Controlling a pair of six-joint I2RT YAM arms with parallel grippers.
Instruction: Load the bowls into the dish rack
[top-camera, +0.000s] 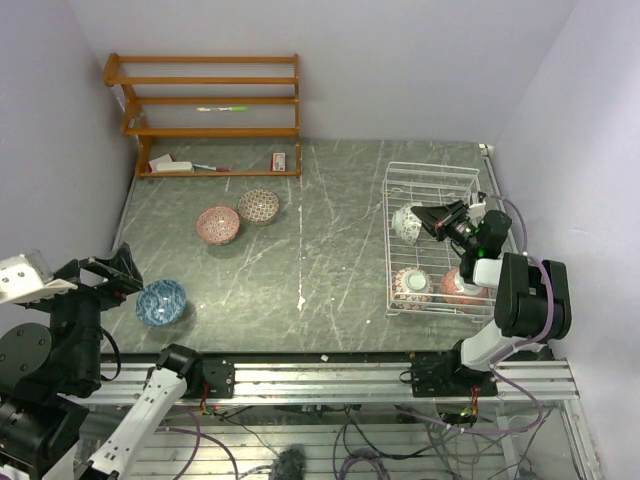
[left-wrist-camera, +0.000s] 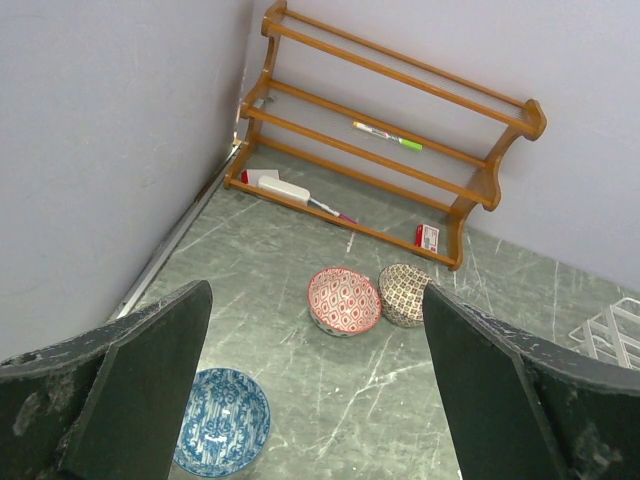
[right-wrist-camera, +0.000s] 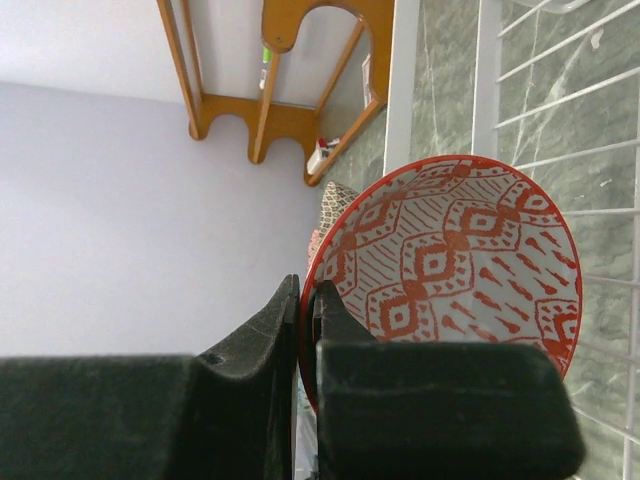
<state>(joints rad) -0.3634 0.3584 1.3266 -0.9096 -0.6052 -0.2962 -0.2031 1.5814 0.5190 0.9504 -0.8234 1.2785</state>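
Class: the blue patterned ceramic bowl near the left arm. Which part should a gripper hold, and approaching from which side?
Probably the rim of the blue patterned ceramic bowl, from above, one finger inside and one outside. It sits upright, mouth up, on the grey marbled table, so the thin rim is exposed, while its round body looks hard to span.

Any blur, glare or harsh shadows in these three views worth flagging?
Top external: even, diffuse light, soft shadow by the blue bowl, no glare on the table. Left wrist: wooden shelf sharp; the open left end effector dark, slightly soft. Right wrist: red-patterned bowl crisp, though the right end effector clamped on its rim blocks the lower frame.
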